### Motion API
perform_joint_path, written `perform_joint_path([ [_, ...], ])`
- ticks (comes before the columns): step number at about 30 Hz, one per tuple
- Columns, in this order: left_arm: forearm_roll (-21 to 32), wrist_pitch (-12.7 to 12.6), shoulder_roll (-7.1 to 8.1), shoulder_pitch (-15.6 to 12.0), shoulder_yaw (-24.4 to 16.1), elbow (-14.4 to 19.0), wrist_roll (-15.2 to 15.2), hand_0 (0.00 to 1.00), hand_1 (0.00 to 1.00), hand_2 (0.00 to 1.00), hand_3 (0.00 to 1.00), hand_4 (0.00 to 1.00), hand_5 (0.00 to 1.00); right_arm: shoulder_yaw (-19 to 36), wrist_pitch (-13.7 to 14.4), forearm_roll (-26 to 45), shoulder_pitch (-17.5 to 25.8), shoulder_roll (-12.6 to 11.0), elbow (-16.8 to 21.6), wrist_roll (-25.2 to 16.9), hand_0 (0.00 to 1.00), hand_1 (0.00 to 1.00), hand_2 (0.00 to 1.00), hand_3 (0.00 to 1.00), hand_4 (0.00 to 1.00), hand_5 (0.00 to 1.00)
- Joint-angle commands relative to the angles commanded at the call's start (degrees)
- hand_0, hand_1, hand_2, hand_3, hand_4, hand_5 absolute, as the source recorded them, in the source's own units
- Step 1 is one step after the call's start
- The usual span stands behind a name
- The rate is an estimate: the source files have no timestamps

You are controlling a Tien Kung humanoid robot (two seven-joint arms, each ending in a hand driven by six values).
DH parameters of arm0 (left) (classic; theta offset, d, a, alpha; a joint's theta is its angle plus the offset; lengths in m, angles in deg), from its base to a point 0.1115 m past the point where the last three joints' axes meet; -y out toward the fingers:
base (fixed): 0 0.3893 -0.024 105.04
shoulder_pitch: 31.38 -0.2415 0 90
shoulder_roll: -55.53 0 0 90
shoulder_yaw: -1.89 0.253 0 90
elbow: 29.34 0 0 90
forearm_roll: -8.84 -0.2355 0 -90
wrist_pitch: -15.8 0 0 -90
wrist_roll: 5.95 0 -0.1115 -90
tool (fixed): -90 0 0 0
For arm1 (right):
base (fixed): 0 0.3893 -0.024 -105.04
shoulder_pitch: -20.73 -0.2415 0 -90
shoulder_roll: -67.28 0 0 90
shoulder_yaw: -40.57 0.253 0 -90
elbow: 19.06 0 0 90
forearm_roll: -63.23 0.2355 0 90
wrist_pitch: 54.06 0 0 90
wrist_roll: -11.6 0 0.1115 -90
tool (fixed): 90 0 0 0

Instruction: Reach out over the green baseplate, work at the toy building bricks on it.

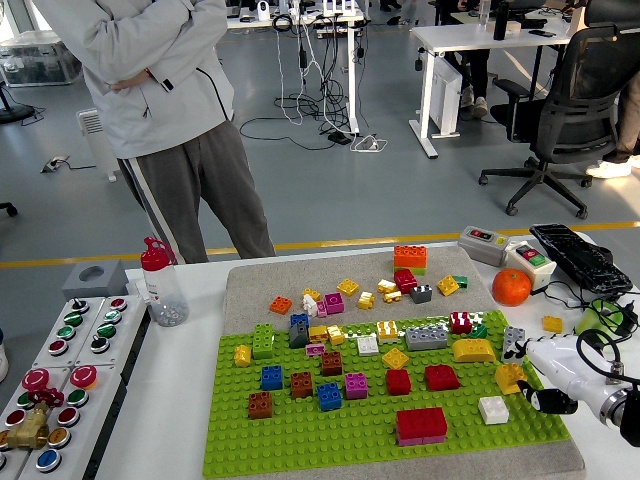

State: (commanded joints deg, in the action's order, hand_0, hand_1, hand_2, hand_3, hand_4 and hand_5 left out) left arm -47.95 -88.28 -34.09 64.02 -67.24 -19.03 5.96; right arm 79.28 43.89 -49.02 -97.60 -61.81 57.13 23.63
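Baseplate (300,430) of studded green under scattered many-coloured bricks (330,396), right hand (545,380) beside it, grip unclear.

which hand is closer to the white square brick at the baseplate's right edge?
Right. The right hand sits just right of the white square brick on the green studded baseplate, slightly above it in the picture. The left hand is out of view.

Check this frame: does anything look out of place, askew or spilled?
Nothing spilled or damaged. About a dozen loose bricks lie scattered on the grey mat behind the green baseplate. An orange sits among the control boxes at right, unrelated to the bricks.
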Motion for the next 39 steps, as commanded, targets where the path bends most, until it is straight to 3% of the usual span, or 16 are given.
perform_joint_path([
  [20,0.1,0.0,0.0,0.2,0.2,0.0,0.0,0.665,0.608,0.562,0.446,0.24,0.998,-1.5,-0.1,0.4,-0.7,0.7,-2.0,-0.4,0.765,0.763,0.756,0.767,0.562,0.168],
  [21,0.1,0.0,0.0,0.2,0.2,0.0,0.0,0.664,0.61,0.562,0.447,0.24,0.998,-1.5,0.2,0.4,-0.7,0.8,-2.1,-0.6,0.698,0.728,0.711,0.741,0.548,0.166],
  [26,0.1,0.0,0.0,0.2,0.2,0.0,0.0,0.664,0.61,0.562,0.447,0.24,0.998,-1.9,1.7,0.8,-0.7,0.9,-2.3,-1.3,0.698,0.728,0.711,0.741,0.548,0.166],
  [27,0.1,0.0,-0.01,0.2,0.1,0.0,0.0,0.664,0.609,0.562,0.447,0.239,0.998,-2.0,2.0,0.9,-0.8,1.0,-2.4,-1.5,0.644,0.684,0.671,0.69,0.515,0.166],
  [32,0.0,0.0,-0.04,0.2,0.1,0.0,0.0,0.664,0.609,0.562,0.447,0.239,0.998,-2.5,3.0,1.3,-0.7,1.2,-2.7,-2.0,0.644,0.684,0.671,0.69,0.515,0.166],
  [33,0.0,0.0,-0.04,0.2,0.1,0.0,0.0,0.664,0.609,0.562,0.448,0.24,0.998,-2.5,3.2,1.4,-0.7,1.3,-2.8,-2.1,0.595,0.626,0.615,0.643,0.491,0.163],
  [38,-0.1,0.0,-0.06,0.0,0.0,0.0,0.1,0.664,0.609,0.562,0.448,0.24,0.998,-2.9,3.2,1.8,-0.6,1.4,-3.0,-2.3,0.595,0.626,0.615,0.643,0.491,0.163],
  [39,-0.1,0.0,-0.07,0.0,0.0,0.0,0.1,0.664,0.61,0.562,0.447,0.241,0.998,-2.9,3.3,1.9,-0.6,1.4,-3.0,-2.4,0.558,0.597,0.596,0.621,0.469,0.16],
])
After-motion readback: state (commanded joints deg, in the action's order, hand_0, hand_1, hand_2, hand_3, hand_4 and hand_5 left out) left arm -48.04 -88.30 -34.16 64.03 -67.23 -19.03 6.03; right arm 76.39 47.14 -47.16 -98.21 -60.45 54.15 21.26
